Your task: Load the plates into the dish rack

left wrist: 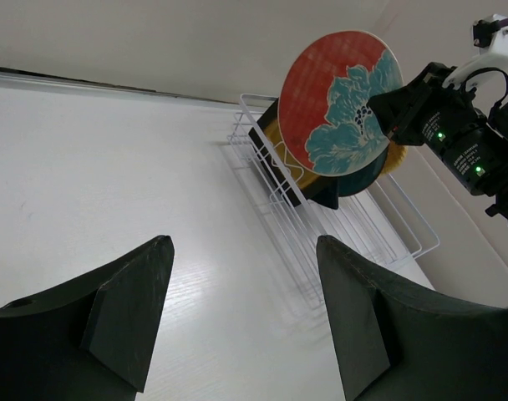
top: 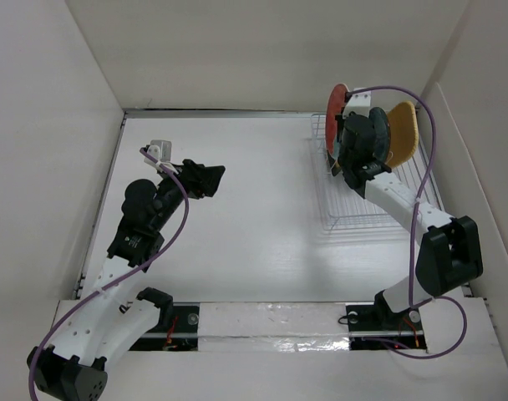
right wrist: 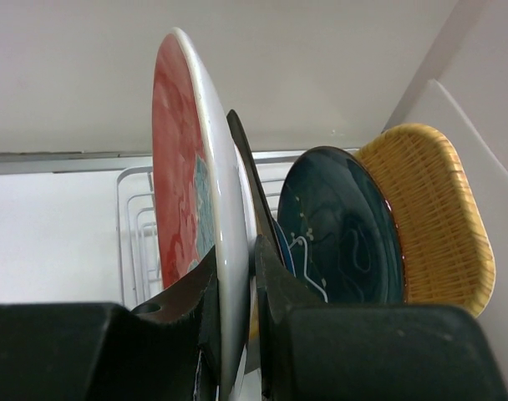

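The right gripper (right wrist: 236, 269) is clenched on the rim of the round red-and-teal patterned plate (right wrist: 185, 180). Its two dark fingers (right wrist: 200, 288) pinch the white edge from both faces, low in the right wrist view. The plate stands on edge, its red face toward the left of that frame. In the left wrist view it sits at upper right: a matte red disc with a teal flower spreading from its right side, held over the dish rack (left wrist: 321, 230). Whether its lower rim touches the wires cannot be told.

The left gripper (left wrist: 244, 247) is released and wide open, with two blunt black fingers (left wrist: 133, 305) at the bottom of its own view. Nothing lies between them but the bare white table (left wrist: 112, 184). From above it hovers at centre left (top: 210, 177), well apart from the rack.

The rack is thin white wire, rectangular, at upper right in the overhead view (top: 375, 196). Other plates already stand in it. These are a square mustard-yellow plate with a black rim (left wrist: 275, 149), a glossy round dark teal plate (right wrist: 346, 230), and a golden-yellow rounded-square plate (right wrist: 438, 217) with a woven, basket-like texture at far right. A thin blue sliver between the black rim and the teal plate is too hidden to name.
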Tool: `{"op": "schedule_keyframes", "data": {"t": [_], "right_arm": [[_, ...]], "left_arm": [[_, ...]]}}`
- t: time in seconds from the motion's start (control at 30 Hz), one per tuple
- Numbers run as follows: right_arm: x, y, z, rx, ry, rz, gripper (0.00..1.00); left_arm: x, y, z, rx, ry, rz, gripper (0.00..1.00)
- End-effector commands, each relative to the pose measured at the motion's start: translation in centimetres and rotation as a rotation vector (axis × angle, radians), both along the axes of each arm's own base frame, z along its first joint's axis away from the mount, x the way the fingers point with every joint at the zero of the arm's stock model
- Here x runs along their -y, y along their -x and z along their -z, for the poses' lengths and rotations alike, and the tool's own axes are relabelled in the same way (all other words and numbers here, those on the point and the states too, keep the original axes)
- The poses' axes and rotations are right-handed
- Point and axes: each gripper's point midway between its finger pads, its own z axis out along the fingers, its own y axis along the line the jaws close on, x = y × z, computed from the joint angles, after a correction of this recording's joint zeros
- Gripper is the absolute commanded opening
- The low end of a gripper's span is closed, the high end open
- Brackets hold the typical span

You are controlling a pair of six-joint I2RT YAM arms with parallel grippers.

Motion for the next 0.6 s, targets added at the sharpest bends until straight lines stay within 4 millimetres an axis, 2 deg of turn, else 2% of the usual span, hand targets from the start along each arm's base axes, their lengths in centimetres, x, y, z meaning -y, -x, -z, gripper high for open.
{"op": "schedule_keyframes", "data": {"t": [0.0, 0.23, 0.57], "right_arm": [[0.7, 0.0, -7.9, 0.286, -0.118, 0.037, 0.0], [0.7, -1.6, -5.8, 0.245, -0.072, 0.05, 0.0], [0.2, -2.4, -2.5, 0.2, -0.036, 0.035, 0.0]], "left_arm": [[0.2, 0.1, -1.4, 0.051, 0.014, 0.011, 0.67], [0.3, 0.1, -1.3, 0.048, 0.013, 0.015, 0.67], [0.2, 0.0, -1.3, 0.052, 0.009, 0.012, 0.67]]}}
